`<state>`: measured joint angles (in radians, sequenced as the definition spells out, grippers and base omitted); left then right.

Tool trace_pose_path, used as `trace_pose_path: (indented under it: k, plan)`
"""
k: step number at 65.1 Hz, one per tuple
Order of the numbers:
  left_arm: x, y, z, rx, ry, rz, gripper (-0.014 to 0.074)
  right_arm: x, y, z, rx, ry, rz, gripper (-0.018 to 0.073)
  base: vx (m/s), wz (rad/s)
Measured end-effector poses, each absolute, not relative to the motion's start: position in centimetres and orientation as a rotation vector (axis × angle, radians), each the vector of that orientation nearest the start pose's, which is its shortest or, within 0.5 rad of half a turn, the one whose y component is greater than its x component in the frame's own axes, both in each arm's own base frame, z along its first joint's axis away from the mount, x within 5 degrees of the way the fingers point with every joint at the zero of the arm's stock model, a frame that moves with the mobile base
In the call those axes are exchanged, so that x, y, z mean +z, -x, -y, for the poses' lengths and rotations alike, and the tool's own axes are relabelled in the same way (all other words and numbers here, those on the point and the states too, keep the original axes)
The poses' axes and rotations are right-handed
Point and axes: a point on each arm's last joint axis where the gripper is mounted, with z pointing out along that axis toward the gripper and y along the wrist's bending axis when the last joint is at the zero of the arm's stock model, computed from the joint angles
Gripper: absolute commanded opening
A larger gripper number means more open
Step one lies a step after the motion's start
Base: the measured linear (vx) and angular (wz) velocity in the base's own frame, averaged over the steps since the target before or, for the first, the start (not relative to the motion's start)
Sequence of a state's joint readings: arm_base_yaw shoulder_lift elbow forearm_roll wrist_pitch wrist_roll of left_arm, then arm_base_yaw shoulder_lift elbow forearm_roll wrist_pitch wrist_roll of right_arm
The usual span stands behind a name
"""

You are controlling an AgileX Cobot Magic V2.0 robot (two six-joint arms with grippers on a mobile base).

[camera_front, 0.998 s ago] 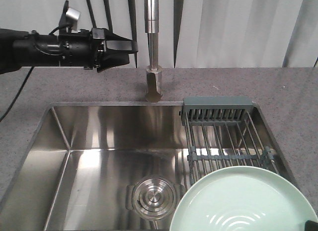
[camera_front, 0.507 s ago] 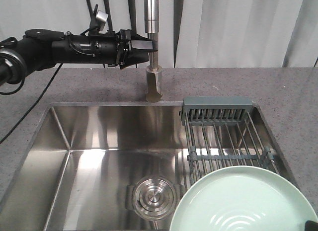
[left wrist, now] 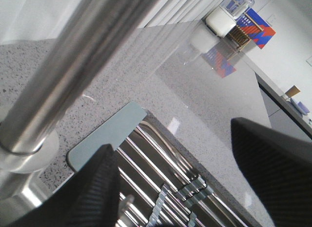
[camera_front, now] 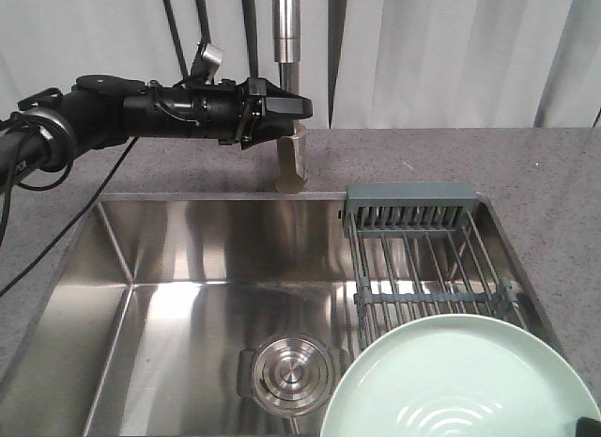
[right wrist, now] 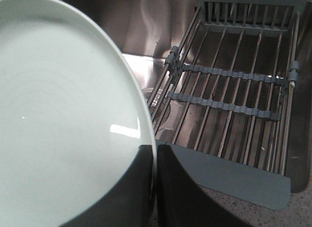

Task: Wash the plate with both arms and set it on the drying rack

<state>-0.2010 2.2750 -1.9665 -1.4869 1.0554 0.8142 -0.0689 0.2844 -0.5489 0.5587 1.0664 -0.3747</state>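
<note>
Plate (camera_front: 460,376) face-up, rim pinched by R end effector (right wrist: 155,161); L end effector (camera_front: 300,108) spread beside faucet (camera_front: 286,42).

No legible text; distant blue-red sign (left wrist: 253,23), perhaps lettered, too blurred.

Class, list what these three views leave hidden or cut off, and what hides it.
Front view: the plate's near rim and the right jaws, cut by the bottom edge; the faucet's top, by the upper edge.
Right wrist view: the drain, behind the plate.
Left wrist view: the plate, outside the frame.
</note>
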Motion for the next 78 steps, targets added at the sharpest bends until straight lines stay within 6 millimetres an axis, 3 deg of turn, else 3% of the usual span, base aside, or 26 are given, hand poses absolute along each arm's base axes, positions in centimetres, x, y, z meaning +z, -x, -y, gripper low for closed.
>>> trace_pose_path:
  k: [58, 70, 78]
  plan:
    - [25.6, -46.7, 18.2, -1.564, -0.480, -2.135, 0.0473, 29.8, -3.5, -4.0, 0.446, 0.278, -2.146, -0.0004, 0.00, 0.00]
    - [25.9, -46.7, 18.2, -1.547, -0.490, -2.139, 0.0400, 29.8, -3.5, -4.0, 0.446, 0.278, -2.146, -0.0004, 0.00, 0.00]
    - [26.9, -46.9, 17.3, -1.529, -0.512, -2.140, 0.0288, 29.8, -3.5, -4.0, 0.446, 0.278, -2.146, -0.0004, 0.00, 0.00]
